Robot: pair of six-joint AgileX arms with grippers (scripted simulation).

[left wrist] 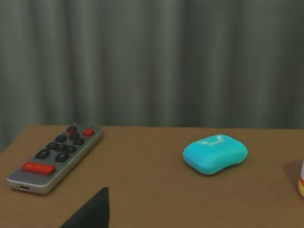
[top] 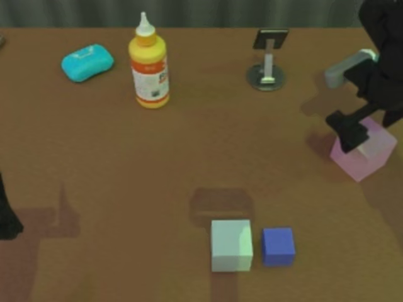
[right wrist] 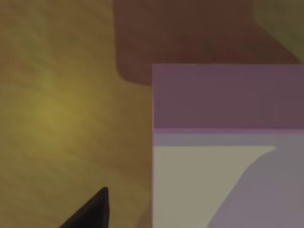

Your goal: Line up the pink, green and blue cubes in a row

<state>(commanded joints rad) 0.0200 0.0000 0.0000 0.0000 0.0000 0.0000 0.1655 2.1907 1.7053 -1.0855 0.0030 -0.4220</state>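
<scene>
Over at the counter's [top: 126,189] right edge, the pink cube [top: 371,154] sits well apart from the other two, with the right claw [top: 354,135] directly above it and low over its top face. From the top view I cannot tell how far its fingers are spread or whether they grip the cube; the right wrist view shows the cube's top and side only in the right half of the picture. The green cube [top: 231,245] and blue cube [top: 278,246] already stand side by side near the front middle, a narrow gap between them. The likely risk is an off-centre grip on so large a block, which could twist or slip it; carrying it low could also knock the blue cube out of line. Farther back stand a phone stand [top: 267,63], an orange bottle [top: 148,66] and a turquoise bar [top: 87,62], none on the path. The left arm [top: 7,217] is parked at the left edge, its wrist view showing a remote [left wrist: 54,156].
</scene>
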